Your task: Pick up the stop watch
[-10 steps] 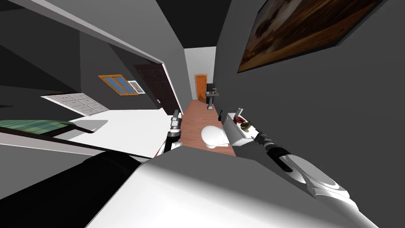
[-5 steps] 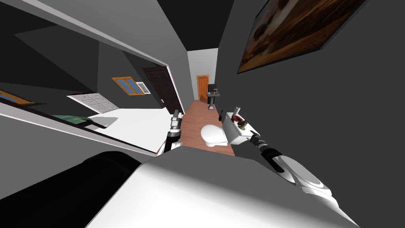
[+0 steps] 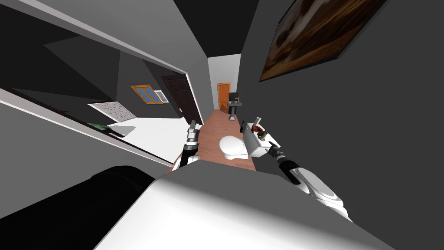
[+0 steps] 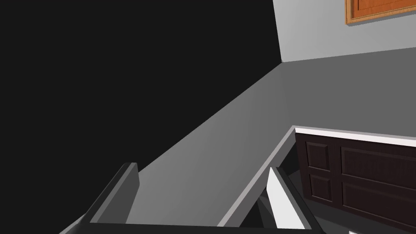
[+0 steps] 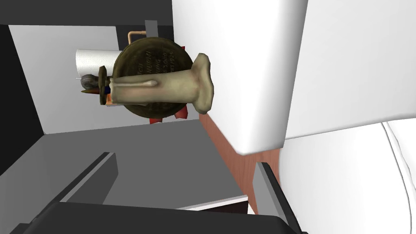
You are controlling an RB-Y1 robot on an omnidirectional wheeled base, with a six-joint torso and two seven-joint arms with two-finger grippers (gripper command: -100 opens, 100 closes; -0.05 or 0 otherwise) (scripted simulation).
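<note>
Olive-brown and round, with raised lettering on its face, the stop watch (image 5: 146, 57) stands on the lid of a white toilet tank (image 5: 243, 81), a pale stem-like part lying across its front. The right gripper (image 5: 185, 160) points at it from short of the tank's near end, its two blade fingers spread wide and holding nothing, the stop watch well clear of both tips. Behind the stop watch lie a red object (image 5: 154, 120) and a white roll (image 5: 93, 59).

From the head camera, the stop watch (image 3: 261, 135) sits about midway along the tank (image 3: 255, 148), the red object (image 3: 257, 128) and the roll (image 3: 258, 120) beyond it, and the right gripper (image 3: 271, 146) hangs just beside the tank's near corner. The toilet's shut white lid (image 3: 232, 146) lies beside the tank over a reddish-brown floor (image 3: 217, 126). The left gripper (image 3: 193, 126) is raised left of the toilet, its fingers (image 4: 130, 178) likewise wide apart and empty.
</note>
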